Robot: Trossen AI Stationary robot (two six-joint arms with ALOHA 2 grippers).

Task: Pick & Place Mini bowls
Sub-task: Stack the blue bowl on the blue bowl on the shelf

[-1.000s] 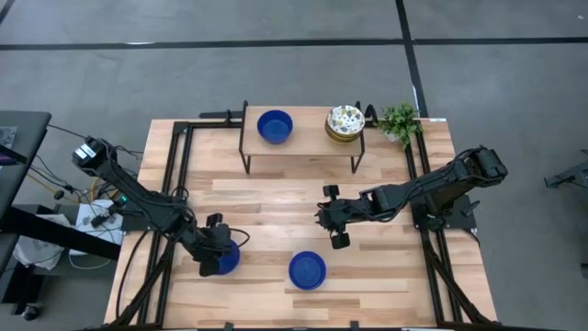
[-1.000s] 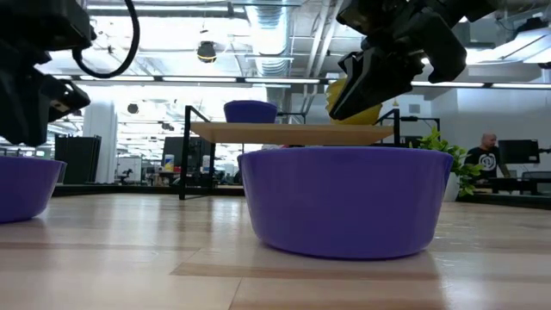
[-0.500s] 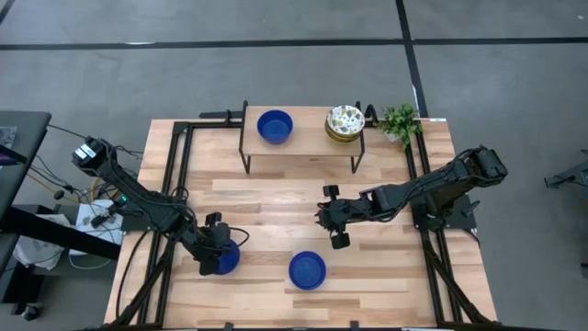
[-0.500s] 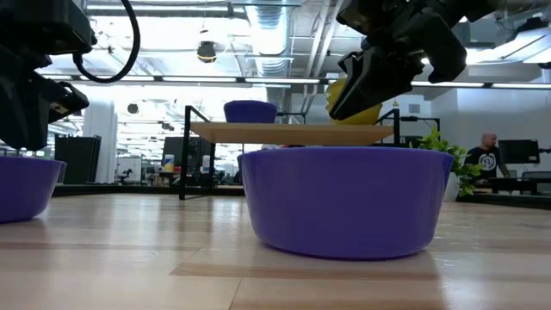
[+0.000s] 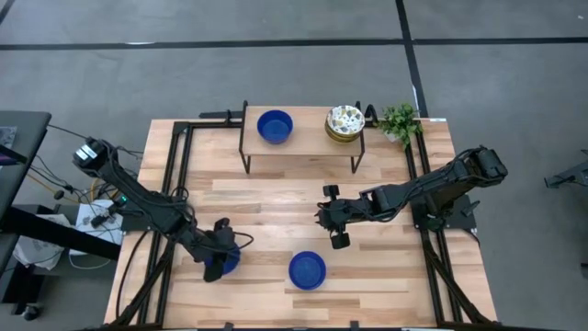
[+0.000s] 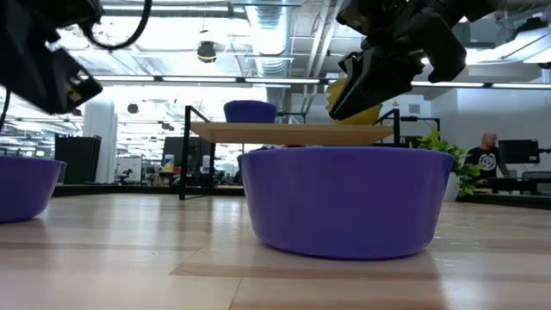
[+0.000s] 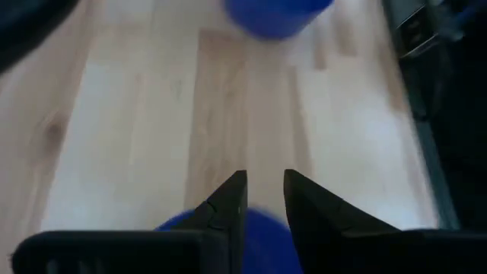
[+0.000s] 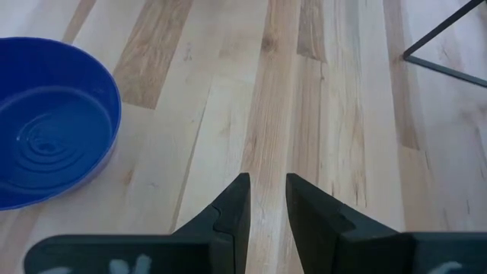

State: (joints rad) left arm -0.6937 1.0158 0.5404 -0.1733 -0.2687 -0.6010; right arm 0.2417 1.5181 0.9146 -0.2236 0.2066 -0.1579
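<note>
Two cobalt blue mini bowls stand on their bases on the table: one near the left (image 5: 228, 260) (image 6: 26, 185), one in the near middle (image 5: 307, 270) (image 6: 344, 202) (image 8: 46, 144). A third blue bowl (image 5: 275, 126) and a stack of cream patterned bowls (image 5: 344, 122) sit on a low shelf at the far side. My left gripper (image 5: 219, 258) (image 7: 264, 199) hovers part open just above the left bowl (image 7: 262, 232), clear of it. My right gripper (image 5: 327, 221) (image 8: 266, 199) waits part open over bare wood, right of centre.
The low wooden shelf on black wire legs (image 5: 299, 145) stands at the table's far side. A small green plant (image 5: 400, 119) sits at the far right corner. Black frame rails (image 5: 180, 175) run along both table sides. Bare wood lies between the shelf and the near bowls.
My left gripper has risen above the left blue bowl and shifted slightly toward the table's right. That bowl has stayed where it was on the table. The right arm has kept still.
</note>
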